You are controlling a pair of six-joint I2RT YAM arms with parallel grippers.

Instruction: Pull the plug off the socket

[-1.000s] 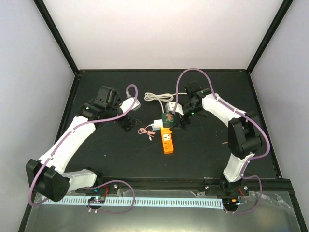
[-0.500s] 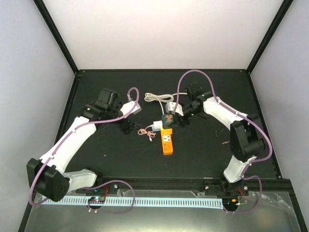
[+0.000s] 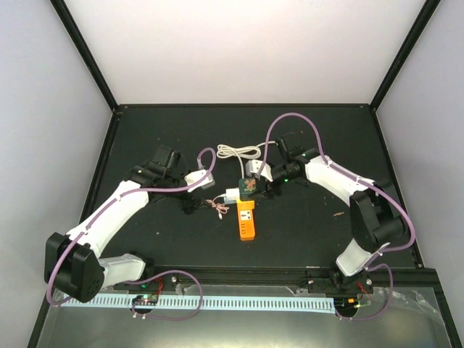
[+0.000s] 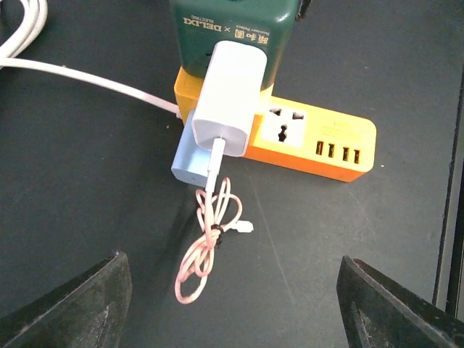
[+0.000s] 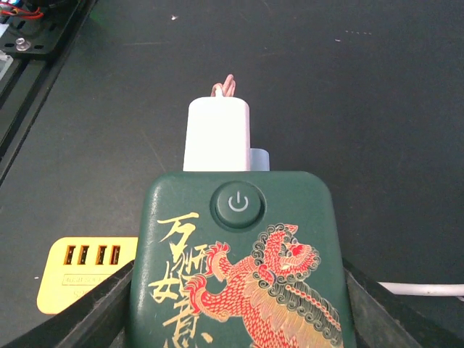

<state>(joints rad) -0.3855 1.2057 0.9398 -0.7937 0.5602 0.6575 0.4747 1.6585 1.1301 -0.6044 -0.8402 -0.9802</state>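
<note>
**benchrat:** so where's the plug, and how many bits are on the table?

**me:** One plug (image 4: 226, 90). It's white and lies against the side of the green cube (image 5: 239, 232), across one end of the socket (image 4: 319, 141). There's one socket too, orange, flat on the table (image 4: 87, 210) roughly midway between my two arms. The one cube sits on the socket's far end. On the socket's bare top I count one outlet and four USB ports.

**benchrat:** anything hanging off it?

**me:** One pale blue block (image 4: 190, 161) is tucked under the plug, touching the socket's end. One thin pink cable (image 4: 206, 250) comes out of the plug's tip and lies in a loose coil just beside it. One cream cord (image 3: 239, 151) runs up to that same end of the socket, but I can't tell what it goes into.

**benchrat:** and your grippers?

**me:** Two of them. My right gripper (image 5: 239, 279) is clamped on the cube, with a finger (image 5: 87, 319) snug against each side and the plug poking out just past it. My left gripper (image 4: 232, 290) is spread wide with nothing in it. It's near the plug but apart from it, with the pink coil in between.
</note>
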